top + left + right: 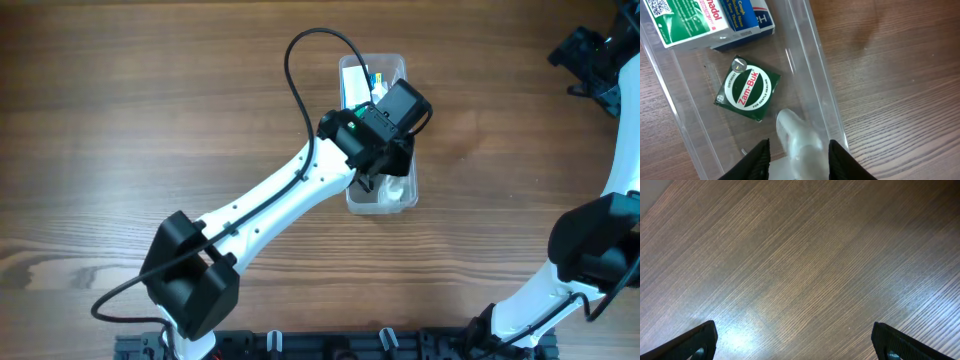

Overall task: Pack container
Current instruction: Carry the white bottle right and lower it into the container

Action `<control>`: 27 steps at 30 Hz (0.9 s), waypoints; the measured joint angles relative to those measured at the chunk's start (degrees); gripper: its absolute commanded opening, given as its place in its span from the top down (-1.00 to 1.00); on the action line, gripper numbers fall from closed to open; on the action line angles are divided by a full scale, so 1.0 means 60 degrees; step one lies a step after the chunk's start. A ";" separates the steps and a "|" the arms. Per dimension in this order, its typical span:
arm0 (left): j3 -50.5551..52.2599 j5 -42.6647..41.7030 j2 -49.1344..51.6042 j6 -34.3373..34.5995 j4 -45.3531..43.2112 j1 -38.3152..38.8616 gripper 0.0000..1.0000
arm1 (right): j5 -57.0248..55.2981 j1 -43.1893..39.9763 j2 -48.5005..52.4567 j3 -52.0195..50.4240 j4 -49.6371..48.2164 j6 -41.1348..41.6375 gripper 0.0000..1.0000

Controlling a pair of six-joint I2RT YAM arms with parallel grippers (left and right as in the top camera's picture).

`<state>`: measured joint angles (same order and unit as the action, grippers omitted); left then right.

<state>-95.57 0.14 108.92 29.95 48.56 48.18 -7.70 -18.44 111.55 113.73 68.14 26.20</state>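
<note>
The container (pixel 400 64) is a clear, long plastic tub in the middle of the table. In the left wrist view its wall (pixel 810 65) holds a green Zam-Buk box (pixel 747 88), a white-and-green box (pixel 685 17) and a blue-and-white box (pixel 747 20). My left gripper (pixel 799 162) hangs over the tub's near end (pixel 385 178). Its fingers are spread around a small clear bottle (pixel 799 137) lying in the tub, with a gap on the left side. My right gripper (pixel 795 340) is wide open and empty over bare wood, at the far right (pixel 590 60).
The brown wooden table (pixel 150 120) surrounds the tub. The left arm's black cable (pixel 300 80) loops over the tub's left side. The right arm's base (pixel 590 250) stands at the lower right.
</note>
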 measured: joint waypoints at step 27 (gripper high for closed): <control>-0.0401 0.1435 -0.3566 0.0066 0.2561 -0.0605 -0.99 | 0.0000 0.0000 0.0000 0.0000 0.0000 0.0000 -1.00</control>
<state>-97.97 8.75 87.53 30.35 63.92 44.56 -7.70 -18.44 111.55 113.73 68.14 26.20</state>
